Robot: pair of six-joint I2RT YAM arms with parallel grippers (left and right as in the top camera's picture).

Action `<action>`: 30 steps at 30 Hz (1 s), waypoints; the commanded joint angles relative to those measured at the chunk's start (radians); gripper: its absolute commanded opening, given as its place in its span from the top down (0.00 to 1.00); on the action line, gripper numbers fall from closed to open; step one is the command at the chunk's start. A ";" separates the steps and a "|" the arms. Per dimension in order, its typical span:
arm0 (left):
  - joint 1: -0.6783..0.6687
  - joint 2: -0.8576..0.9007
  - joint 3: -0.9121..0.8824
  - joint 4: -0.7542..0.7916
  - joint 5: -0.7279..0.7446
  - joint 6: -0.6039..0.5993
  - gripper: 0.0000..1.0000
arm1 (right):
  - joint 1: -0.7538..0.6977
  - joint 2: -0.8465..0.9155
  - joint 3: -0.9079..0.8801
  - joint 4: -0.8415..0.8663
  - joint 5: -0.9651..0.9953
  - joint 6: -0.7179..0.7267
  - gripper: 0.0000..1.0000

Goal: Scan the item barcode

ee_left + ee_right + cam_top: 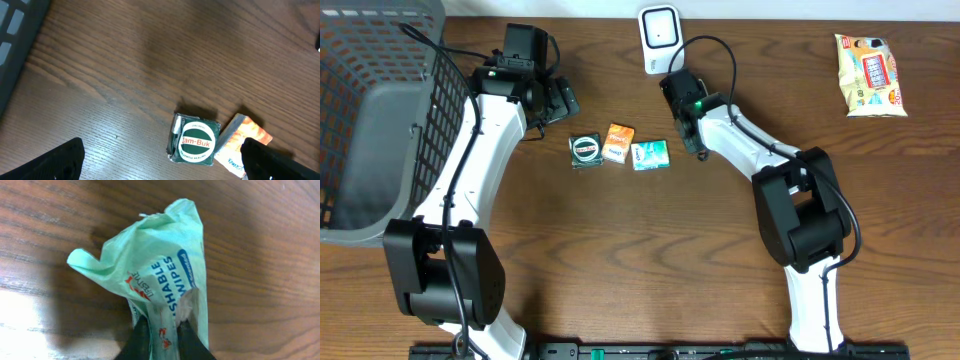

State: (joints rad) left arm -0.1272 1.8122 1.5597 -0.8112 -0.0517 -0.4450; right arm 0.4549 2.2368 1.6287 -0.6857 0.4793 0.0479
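Note:
My right gripper [162,336] is shut on one end of a mint-green packet of flushable wipes [150,265], whose wrapper is crumpled between the fingers. From overhead, the packet [650,154] is hidden beneath that gripper [686,138], below the white barcode scanner [659,38] at the table's far edge. My left gripper [165,165] hangs open over the wood, with the green Zam-Buk box [196,142] between its fingers' span and an orange box [246,140] beside it. No barcode shows on the packet.
A grey mesh basket [360,110] fills the far left corner. A yellow snack bag [870,75] lies at the far right. The Zam-Buk box [585,150] and orange box [617,142] sit in a row with a mint-green box.

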 commanded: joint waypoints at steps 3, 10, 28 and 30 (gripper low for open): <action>0.000 0.005 0.008 -0.003 -0.009 -0.002 0.02 | -0.042 0.029 0.025 -0.031 -0.165 0.053 0.99; 0.000 0.005 0.008 -0.003 -0.009 -0.002 0.02 | -0.139 -0.053 0.147 -0.116 -0.667 0.039 0.99; 0.000 0.005 0.008 -0.003 -0.009 -0.002 0.02 | -0.434 -0.052 -0.209 0.044 -1.639 0.059 0.99; 0.000 0.005 0.008 -0.003 -0.009 -0.002 0.02 | -0.462 -0.052 -0.259 0.077 -1.552 0.116 0.99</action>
State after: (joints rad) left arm -0.1272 1.8122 1.5597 -0.8112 -0.0517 -0.4450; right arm 0.0261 2.2036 1.4208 -0.6365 -1.0485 0.0952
